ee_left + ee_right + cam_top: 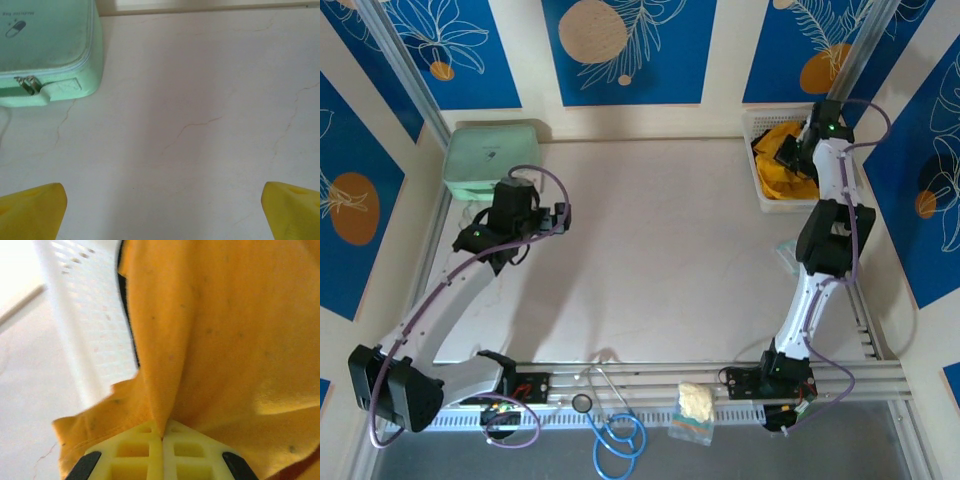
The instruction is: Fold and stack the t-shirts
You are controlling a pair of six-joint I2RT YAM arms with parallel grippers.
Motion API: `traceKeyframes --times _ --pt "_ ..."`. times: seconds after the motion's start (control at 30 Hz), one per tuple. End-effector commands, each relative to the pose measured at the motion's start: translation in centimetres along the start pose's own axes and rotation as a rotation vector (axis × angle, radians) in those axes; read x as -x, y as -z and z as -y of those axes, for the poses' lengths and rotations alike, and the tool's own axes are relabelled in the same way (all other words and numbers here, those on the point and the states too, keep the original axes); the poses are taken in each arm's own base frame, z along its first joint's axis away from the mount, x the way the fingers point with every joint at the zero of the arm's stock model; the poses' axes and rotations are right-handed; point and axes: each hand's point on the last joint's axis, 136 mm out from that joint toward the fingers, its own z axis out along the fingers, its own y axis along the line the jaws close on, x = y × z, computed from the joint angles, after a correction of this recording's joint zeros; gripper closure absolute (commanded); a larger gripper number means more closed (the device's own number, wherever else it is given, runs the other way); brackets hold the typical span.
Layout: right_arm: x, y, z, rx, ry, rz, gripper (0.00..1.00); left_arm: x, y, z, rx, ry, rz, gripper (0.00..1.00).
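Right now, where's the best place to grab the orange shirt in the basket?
Probably a raised fold near its edge, coming down from above. The orange shirt lies crumpled in the white basket. The basket's walls block a sideways reach, and a fold is thin enough to pinch. The right gripper is shut on just such a fold, close to the wall.

Orange t-shirt point(225, 330) matt cloth; basket point(85, 315) perf. plastic
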Motion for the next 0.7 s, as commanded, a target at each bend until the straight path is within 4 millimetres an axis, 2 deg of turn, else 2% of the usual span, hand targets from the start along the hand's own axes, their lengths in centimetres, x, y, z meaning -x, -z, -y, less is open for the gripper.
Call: traceKeyframes --times 0.0,0.13,0.27,0.43,0.53,0.67 --pt "1.9 7.9 -4.7 0.05 0.123 0.178 1.0 1.1 1.0 0.4 0.019 -0.052 0.015 0.01" --pt "1.8 13.8 -8.8 0.1 0.226 0.3 1.0 2.0 2.0 1.1 -0.004 -0.047 0.051 0.0" --pt "0.5 19.7 -13.5 0.203 0.337 0.389 1.0 2.8 3.1 1.3 -0.022 -0.041 0.08 0.0" --pt "-3.3 26.5 -20.5 0.388 0.516 0.449 1.0 3.5 4.5 1.4 -0.038 -0.039 0.1 0.0" --pt "-6.0 29.5 -23.7 0.493 0.589 0.456 1.0 3.7 5.2 1.3 -0.041 -0.041 0.101 0.0" --pt "-9.6 32.0 -27.3 0.616 0.664 0.44 1.0 4.1 6.3 1.1 -0.045 -0.042 0.117 0.0"
